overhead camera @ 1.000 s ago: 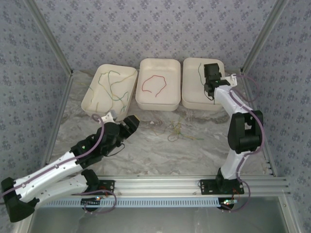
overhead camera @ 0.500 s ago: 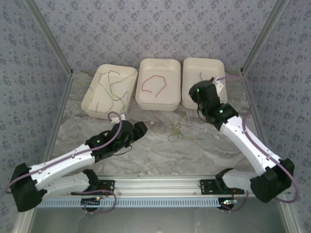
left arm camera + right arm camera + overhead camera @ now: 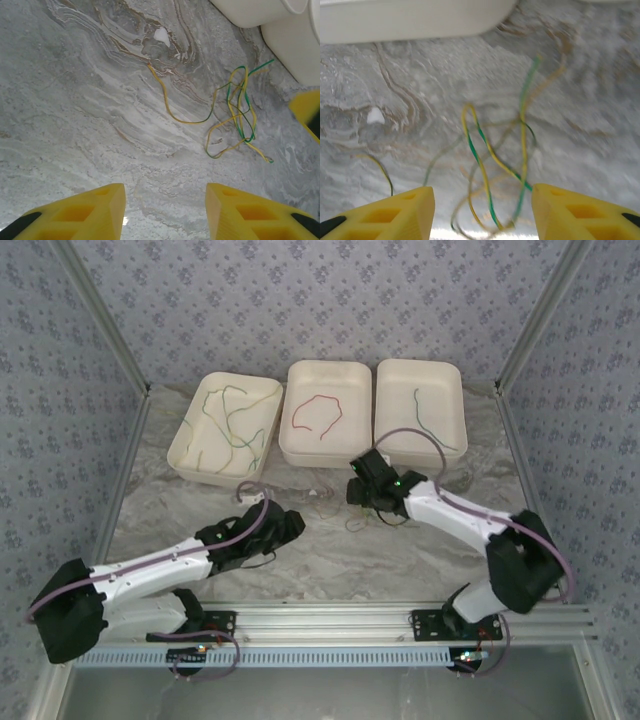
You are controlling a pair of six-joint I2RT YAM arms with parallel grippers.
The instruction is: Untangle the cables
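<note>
The job looks partly done. Beyond both grippers, well ahead of their fingertips, three white trays hold separated wires: several green and yellow strands [image 3: 228,425] in the left tray [image 3: 178,448], one red cable [image 3: 318,412] in the middle tray [image 3: 320,365] and one green cable [image 3: 432,428] in the right tray [image 3: 420,364]. What is left of the cables is a loose tangle [image 3: 235,120] of yellow and green wire on the marbled table [image 3: 75,125]. It lies ahead and to the right of the left gripper [image 3: 165,210], with one long yellow strand [image 3: 170,105] trailing out straight ahead of that gripper. The same tangle [image 3: 492,170] lies just ahead of the right gripper [image 3: 482,215], and its nearest loops run in between the fingertips. Both grippers have their yellow fingers spread apart with nothing clamped between them, so no strand is held yet. In the overhead view the left gripper [image 3: 292,523] and right gripper [image 3: 358,490] face each other across the tangle, which there is too fine to trace. The right wrist view is blurred, so there seem to be three or four wires crossing, but the count is uncertain, though the fingertips are clear of the table. Both wrist views cut off the fingers' lower ends. A yellow fingertip [image 3: 307,110] at the right edge of the left wrist view is probably the right gripper's.
</note>
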